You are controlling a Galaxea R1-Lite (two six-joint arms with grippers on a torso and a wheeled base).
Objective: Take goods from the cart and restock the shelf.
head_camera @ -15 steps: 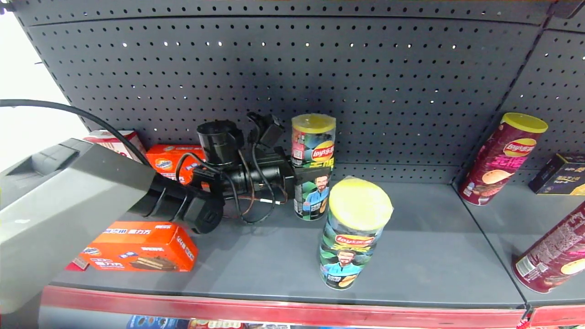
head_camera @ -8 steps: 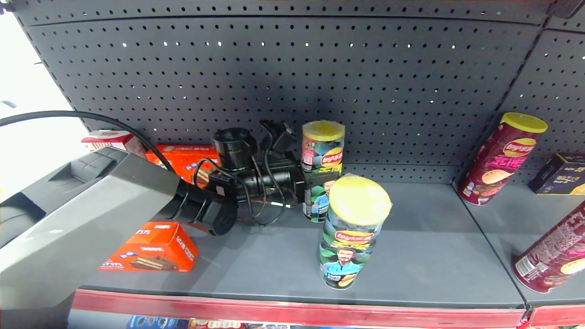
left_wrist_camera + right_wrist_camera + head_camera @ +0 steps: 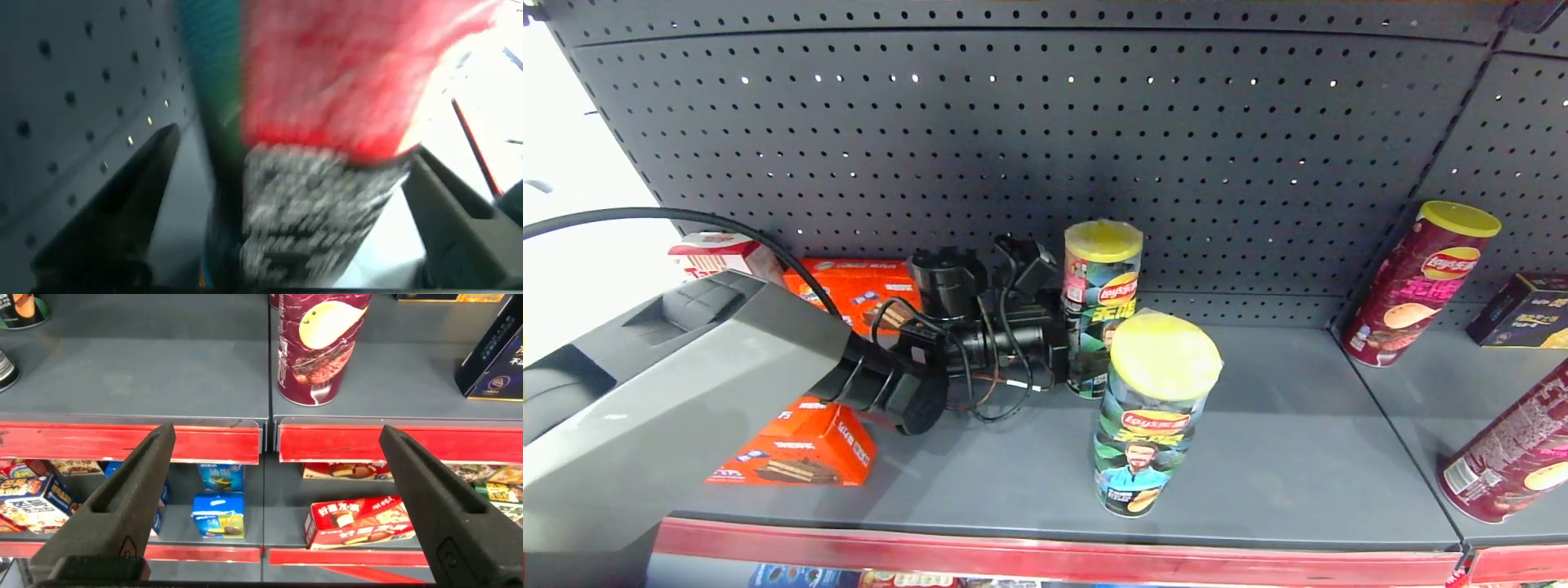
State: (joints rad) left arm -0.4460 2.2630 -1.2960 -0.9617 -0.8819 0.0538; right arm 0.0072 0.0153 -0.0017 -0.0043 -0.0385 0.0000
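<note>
A green chips can [image 3: 1101, 282] with a yellow lid stands at the back of the grey shelf [image 3: 1282, 457], close to the pegboard wall. My left gripper [image 3: 1089, 336] is opening around its lower half, reaching in from the left. In the left wrist view the same can [image 3: 327, 122] sits blurred between the two dark fingers [image 3: 122, 220]. A second green chips can [image 3: 1153, 412] stands just in front and to the right, nearer the shelf edge. My right gripper [image 3: 276, 433] hangs open in front of the shelf's red edge strip [image 3: 204, 443], holding nothing.
Orange biscuit boxes lie at front left [image 3: 796, 445] and back left [image 3: 854, 282], beside a white-red box [image 3: 715, 249]. A maroon chips can [image 3: 1421, 282] stands at the right, another [image 3: 1507, 457] leans lower right, near a dark box [image 3: 1523, 310]. Lower shelves hold boxed goods [image 3: 351, 523].
My left arm has pushed further in, carrying the back can a little to the right and down toward the shelf's back. The front can and boxes have not moved.
</note>
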